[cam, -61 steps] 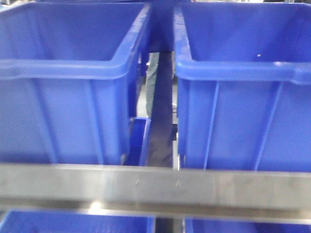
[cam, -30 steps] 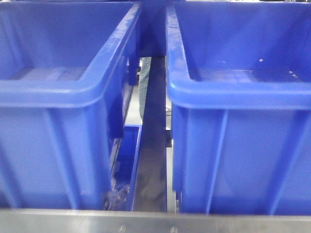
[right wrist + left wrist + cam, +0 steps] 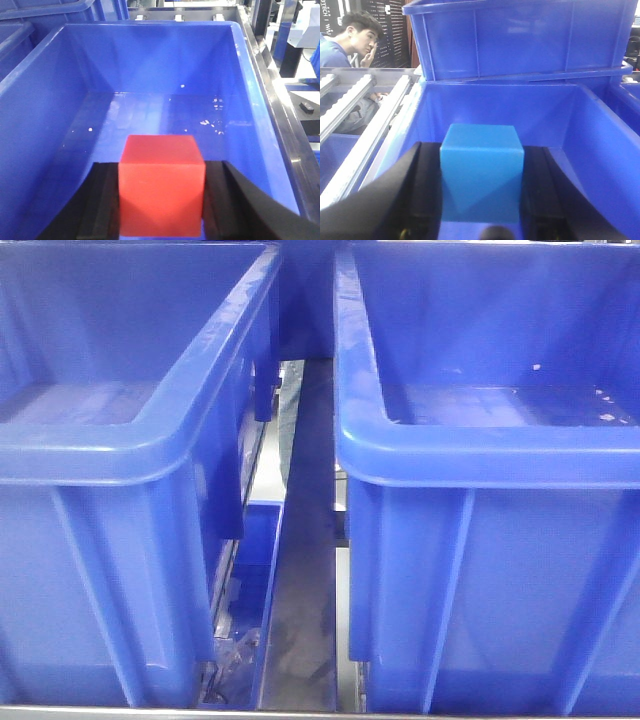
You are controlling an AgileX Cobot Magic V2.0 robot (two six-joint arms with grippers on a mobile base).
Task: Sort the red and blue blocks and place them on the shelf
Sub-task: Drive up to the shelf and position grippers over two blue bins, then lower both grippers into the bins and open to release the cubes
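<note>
Left pincer (image 3: 481, 200) clamps blue block (image 3: 481, 172), right pincer (image 3: 161, 202) red block (image 3: 161, 182); contact faces seemingly hidden.

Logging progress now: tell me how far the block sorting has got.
Done: both pickups. In hand: the left gripper clamps the matte bright blue cube over a large blue plastic bin; the right gripper clamps the matte bright red cube over a second blue bin. Left: both placements; neither cube is set down yet.
</note>
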